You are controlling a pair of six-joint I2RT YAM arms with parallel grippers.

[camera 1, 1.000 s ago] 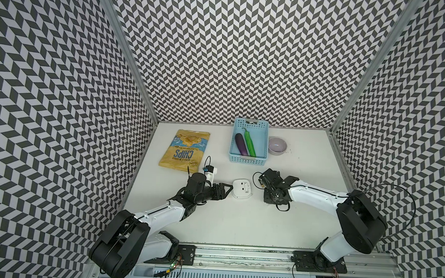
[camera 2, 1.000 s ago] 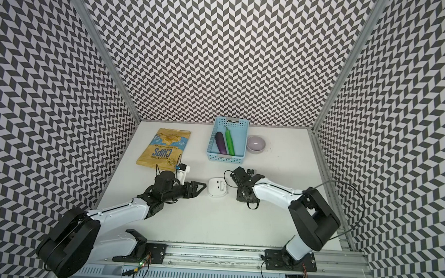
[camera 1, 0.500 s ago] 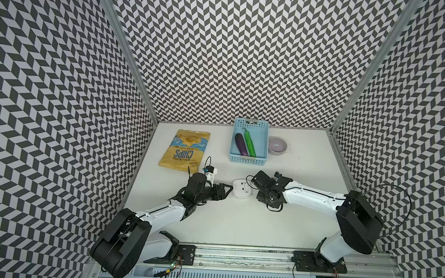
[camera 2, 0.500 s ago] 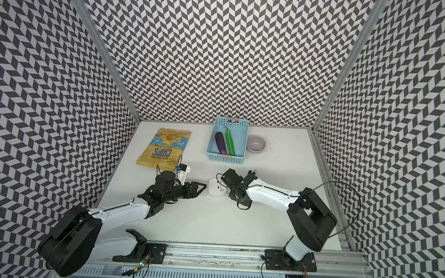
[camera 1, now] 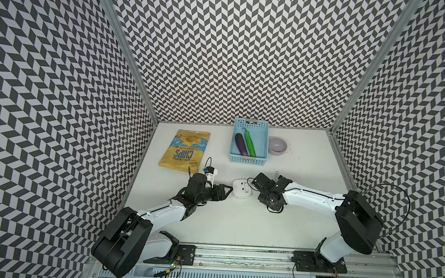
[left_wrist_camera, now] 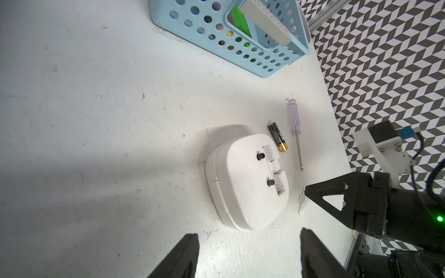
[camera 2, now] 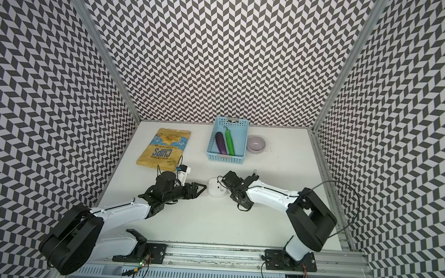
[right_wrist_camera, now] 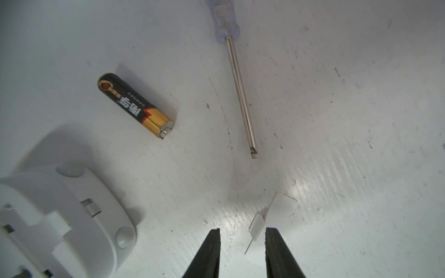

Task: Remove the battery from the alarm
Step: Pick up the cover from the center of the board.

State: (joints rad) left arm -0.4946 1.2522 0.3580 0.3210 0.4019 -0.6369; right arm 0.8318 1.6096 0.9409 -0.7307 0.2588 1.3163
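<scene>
Battery point(right_wrist_camera: 134, 106) out of the alarm point(left_wrist_camera: 245, 183), flat on the table point(camera 1: 238, 224) just beside it. Long axis at a slant to the screwdriver point(right_wrist_camera: 240, 96), gold end pointing roughly the same way as its tip. Left arm point(camera 1: 160, 212) and right arm point(camera 1: 312, 199) stretched low, alarm between them. Left gripper point(left_wrist_camera: 248, 237) spread wide, empty. Right gripper point(right_wrist_camera: 242, 231) slightly parted, grasping nothing; white cover piece point(right_wrist_camera: 258, 222) at its tips.

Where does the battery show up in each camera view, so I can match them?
Top view: hidden, apparently under the right arm beside the alarm.
Top view: hidden likewise, beside the alarm.
Left wrist: battery lies between alarm and screwdriver.
Right wrist: battery, same gap.
Shared landmark: the alarm, in all four.
</scene>
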